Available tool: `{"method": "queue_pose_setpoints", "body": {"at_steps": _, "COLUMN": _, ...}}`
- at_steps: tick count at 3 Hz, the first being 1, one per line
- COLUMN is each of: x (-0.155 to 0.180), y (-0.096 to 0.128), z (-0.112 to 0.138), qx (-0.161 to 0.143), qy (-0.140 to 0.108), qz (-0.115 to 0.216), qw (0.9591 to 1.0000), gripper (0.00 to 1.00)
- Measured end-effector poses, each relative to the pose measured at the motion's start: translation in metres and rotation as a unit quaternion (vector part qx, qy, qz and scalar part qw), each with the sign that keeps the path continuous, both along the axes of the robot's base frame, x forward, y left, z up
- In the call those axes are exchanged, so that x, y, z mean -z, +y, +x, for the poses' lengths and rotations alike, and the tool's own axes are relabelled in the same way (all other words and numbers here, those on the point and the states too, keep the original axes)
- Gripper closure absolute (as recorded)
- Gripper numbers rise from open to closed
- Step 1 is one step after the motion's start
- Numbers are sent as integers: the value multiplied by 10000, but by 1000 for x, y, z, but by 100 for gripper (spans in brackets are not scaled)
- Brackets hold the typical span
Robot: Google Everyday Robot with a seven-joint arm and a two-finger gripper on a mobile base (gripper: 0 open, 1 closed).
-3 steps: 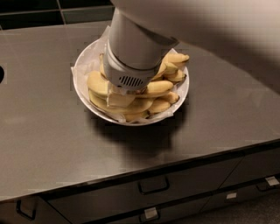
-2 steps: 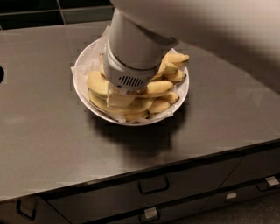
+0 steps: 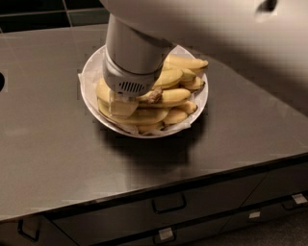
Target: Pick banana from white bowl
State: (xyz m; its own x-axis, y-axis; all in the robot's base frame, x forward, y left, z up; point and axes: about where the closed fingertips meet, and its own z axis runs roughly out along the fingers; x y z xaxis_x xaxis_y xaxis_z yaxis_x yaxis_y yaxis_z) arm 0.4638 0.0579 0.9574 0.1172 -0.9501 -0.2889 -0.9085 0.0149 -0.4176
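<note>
The white bowl point(image 3: 91, 72), wide, shallow and paper-lined, stands on the steel counter and holds a heap of bananas. A thick pale-yellow banana point(image 3: 174, 96) with a frayed brown stem stub lies near the middle of the heap, pointing right. My gripper point(image 3: 127, 103) is down in the bowl among the bananas, just left of that stub. The grey wrist cylinder point(image 3: 132, 57) above it hides most of it and the bananas beneath.
The bowl stands on a steel counter point(image 3: 53, 153) whose front edge has drawers with handles point(image 3: 168, 204) below it. A dark tiled wall point(image 3: 43, 14) runs along the back. A dark round opening point(image 3: 1, 81) sits at the counter's left edge.
The arm has shifted a little to the left over the bowl, uncovering more of the bananas on the right. The bowl has not moved.
</note>
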Motion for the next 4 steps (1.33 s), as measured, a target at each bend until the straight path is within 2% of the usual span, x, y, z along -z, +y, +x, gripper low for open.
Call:
{"method": "queue_pose_setpoints", "body": {"at_steps": 1, "x": 5, "y": 4, "z": 5, "qx": 7, "qy": 20, "qz": -47, "qw": 10000, "gripper": 67}}
{"method": "queue_pose_setpoints", "body": {"at_steps": 2, "x": 6, "y": 5, "z": 7, "qx": 0, "qy": 50, "qz": -61, "qw": 10000, "gripper": 91}}
{"method": "queue_pose_setpoints", "body": {"at_steps": 3, "x": 6, "y": 5, "z": 7, "qx": 0, "qy": 49, "qz": -61, "qw": 10000, "gripper": 100}}
{"method": "queue_pose_setpoints", "body": {"at_steps": 4, "x": -6, "y": 3, "z": 1, "qx": -1, "qy": -57, "qz": -24, "qw": 10000, "gripper": 100}}
